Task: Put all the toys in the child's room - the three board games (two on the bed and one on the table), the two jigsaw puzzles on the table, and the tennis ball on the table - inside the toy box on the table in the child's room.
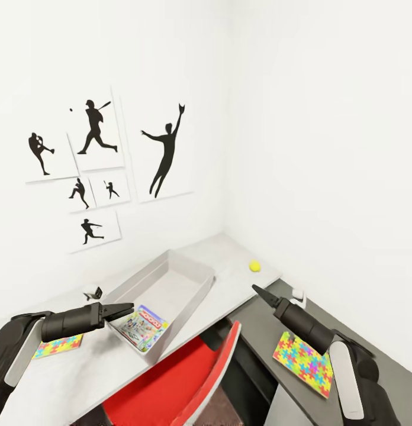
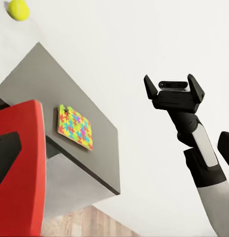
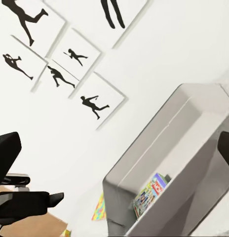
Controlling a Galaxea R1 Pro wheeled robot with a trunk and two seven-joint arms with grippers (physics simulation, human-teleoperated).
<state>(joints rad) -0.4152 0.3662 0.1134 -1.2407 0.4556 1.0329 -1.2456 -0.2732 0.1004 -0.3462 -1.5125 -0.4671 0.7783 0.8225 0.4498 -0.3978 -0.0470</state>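
Toy box: grey, upright on the table, containing one Monopoly board game, apparently leaning on the near wall. Tennis ball on the table beyond. Jigsaw puzzles flat, outside.

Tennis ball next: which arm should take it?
Right, probably. The tennis ball lies on the table past the toy box, nearer the right gripper; the left gripper hangs at the box's near end.

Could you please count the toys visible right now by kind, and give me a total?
Board games: 1, the Monopoly box inside the toy box
Jigsaw puzzles: 2, one on the table, one on the dark side cabinet
Tennis balls: 1
Total: 4
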